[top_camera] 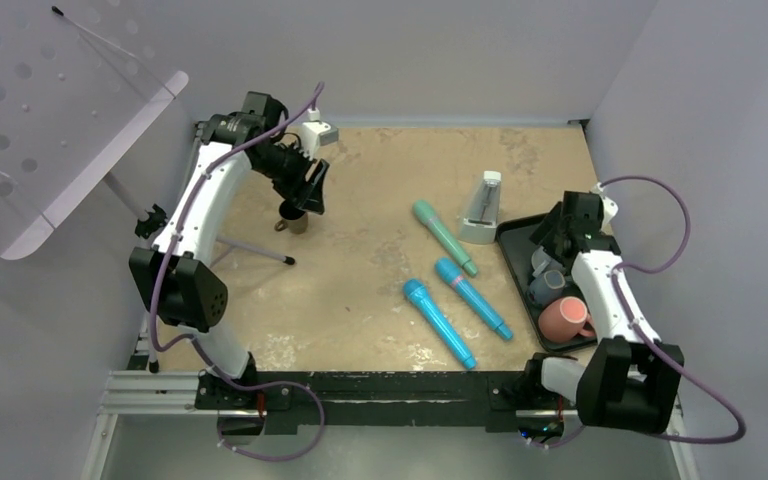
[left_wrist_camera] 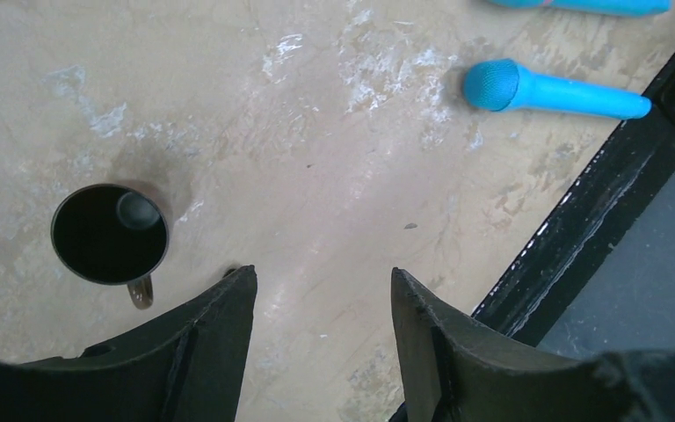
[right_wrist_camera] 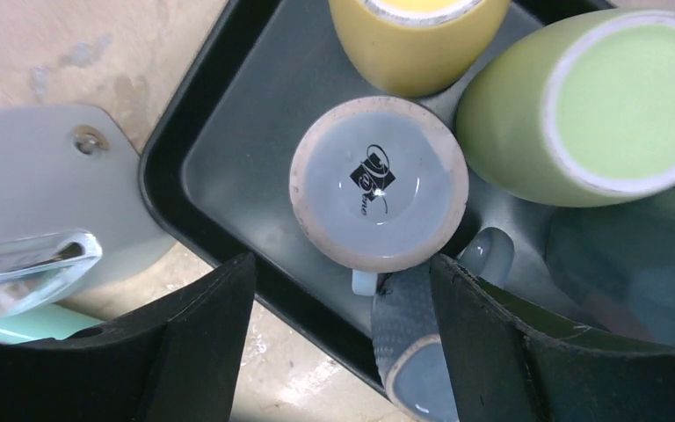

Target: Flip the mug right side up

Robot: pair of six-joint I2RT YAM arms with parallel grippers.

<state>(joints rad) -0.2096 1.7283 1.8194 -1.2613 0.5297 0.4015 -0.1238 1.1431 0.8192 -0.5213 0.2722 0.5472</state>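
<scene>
A dark mug (top_camera: 295, 218) (left_wrist_camera: 110, 233) stands upright on the table, mouth up, its small handle toward my left gripper. My left gripper (top_camera: 312, 190) (left_wrist_camera: 323, 281) hangs open just beside it, with nothing between the fingers. In the right wrist view a pale blue-grey mug (right_wrist_camera: 378, 180) sits bottom up in the black tray (right_wrist_camera: 246, 149) (top_camera: 516, 240). My right gripper (top_camera: 550, 245) (right_wrist_camera: 343, 268) hovers open over the tray's edge below that mug. Its right finger is beside a dotted blue mug (right_wrist_camera: 409, 338).
A yellow mug (right_wrist_camera: 417, 35) and a green mug (right_wrist_camera: 598, 105) lie in the tray, and a pink mug (top_camera: 565, 318) sits at its near end. A metronome (top_camera: 482, 208) stands left of the tray. Three microphones (top_camera: 444, 237) (top_camera: 472, 298) (top_camera: 439, 322) lie mid-table. A music stand (top_camera: 50, 120) is at the left.
</scene>
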